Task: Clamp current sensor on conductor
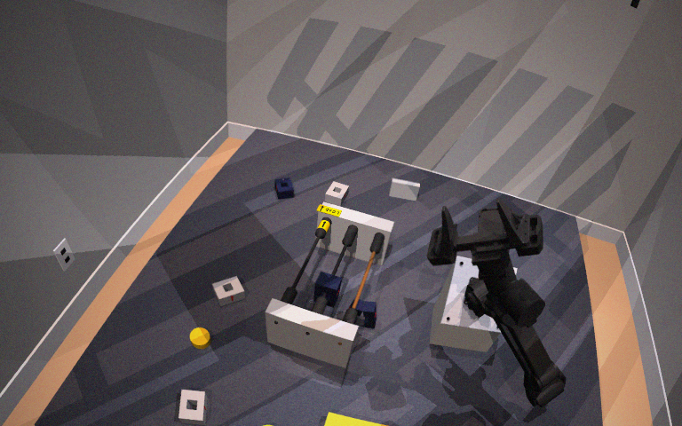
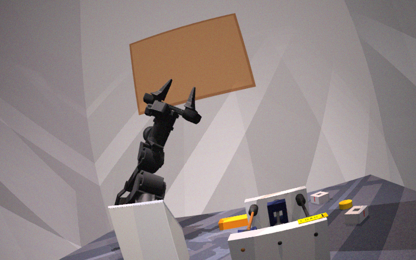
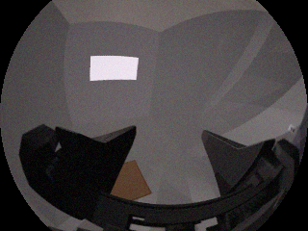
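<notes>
Grey walls point(image 1: 122, 79) point(image 2: 284, 96) point(image 3: 111, 101) streaked with light and shadow, around a dark patterned surface point(image 1: 149, 295) point(image 2: 397, 219) with orange-brown side strips. On one wall, a tilted brown board point(image 2: 190, 58) point(image 3: 131, 183). In the wrist view, also a bright white rectangle point(image 3: 114, 67).

Black robot arm point(image 1: 513, 327) point(image 2: 152, 157), raised beside a pale box point(image 1: 463, 337) point(image 2: 142, 228), well above the surface. Jaws spread wide, pointing upward, with nothing between the fingers point(image 1: 510, 226) point(image 2: 190, 99).

Two upright off-white end blocks, one plain on top point(image 1: 310, 335) point(image 2: 260, 215), the other with the LOAD label point(image 1: 360, 245) point(image 2: 261, 245). Between them, three conductors: dark under the yellow LOAD label point(image 1: 329, 210) point(image 2: 312, 218), dark in the middle, orange on the far side. Around the LOAD conductor point(image 1: 307, 261) point(image 2: 305, 208), no sensor. On the middle conductor point(image 1: 342, 258) point(image 2: 279, 219), a dark blue block point(image 1: 328, 286) point(image 2: 277, 206). Just beside the orange conductor point(image 1: 364, 277) point(image 2: 250, 220), a partly hidden dark blue piece point(image 1: 368, 314) point(image 2: 242, 230); apparently the open sensor is the white block behind the LOAD end block, arrow direction impossible to tell.

Elsewhere, a yellow-orange block point(image 1: 355, 421) point(image 2: 234, 222), white blocks with square openings point(image 1: 228, 295) point(image 2: 358, 218), a small dark blue block point(image 1: 284, 192) and a yellow disc point(image 1: 199, 337) point(image 2: 345, 204).
</notes>
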Motion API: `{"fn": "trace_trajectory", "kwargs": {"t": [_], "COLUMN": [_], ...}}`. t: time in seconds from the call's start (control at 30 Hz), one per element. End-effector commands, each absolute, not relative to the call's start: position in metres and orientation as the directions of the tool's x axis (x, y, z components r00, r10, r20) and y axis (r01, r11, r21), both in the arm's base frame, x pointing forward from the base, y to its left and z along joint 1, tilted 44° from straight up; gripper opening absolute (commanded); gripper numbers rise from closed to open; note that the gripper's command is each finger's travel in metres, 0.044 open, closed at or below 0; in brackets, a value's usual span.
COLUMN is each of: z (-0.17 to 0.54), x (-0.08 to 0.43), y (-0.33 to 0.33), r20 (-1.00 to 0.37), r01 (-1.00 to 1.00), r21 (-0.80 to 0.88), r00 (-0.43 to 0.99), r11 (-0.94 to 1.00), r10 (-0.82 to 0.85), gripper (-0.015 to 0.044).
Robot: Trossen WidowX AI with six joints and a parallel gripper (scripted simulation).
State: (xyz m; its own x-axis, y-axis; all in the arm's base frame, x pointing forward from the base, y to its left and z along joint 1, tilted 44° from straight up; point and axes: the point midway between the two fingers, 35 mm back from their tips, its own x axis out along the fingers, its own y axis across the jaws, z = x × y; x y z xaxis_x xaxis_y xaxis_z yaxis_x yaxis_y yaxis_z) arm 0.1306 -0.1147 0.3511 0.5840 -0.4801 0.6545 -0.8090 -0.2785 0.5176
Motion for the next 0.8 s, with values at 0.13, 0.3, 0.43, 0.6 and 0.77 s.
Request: {"fn": "trace_trajectory", "kwargs": {"t": [0.13, 0.3, 0.43, 0.6, 0.77], "z": [0.353, 0.352, 0.348, 0.341, 0.333], "x": [0.157, 0.197, 0.229, 0.267, 0.294], "y": [-0.113, -0.104, -0.089, -0.061, -0.033], "r20": [0.582, 0.469, 0.372, 0.246, 0.147], "r01": [-0.69, -0.429, -0.205, -0.003, 0.046], "r21": [0.716, 0.883, 0.869, 0.645, 0.349], "r00": [0.672, 0.79, 0.871, 0.948, 0.984], "r11": [-0.103, 0.19, 0.451, 0.764, 0.936], "r10": [-0.458, -0.395, -0.321, -0.204, -0.104], "gripper": [0.044, 0.044, 0.044, 0.044, 0.044]}}
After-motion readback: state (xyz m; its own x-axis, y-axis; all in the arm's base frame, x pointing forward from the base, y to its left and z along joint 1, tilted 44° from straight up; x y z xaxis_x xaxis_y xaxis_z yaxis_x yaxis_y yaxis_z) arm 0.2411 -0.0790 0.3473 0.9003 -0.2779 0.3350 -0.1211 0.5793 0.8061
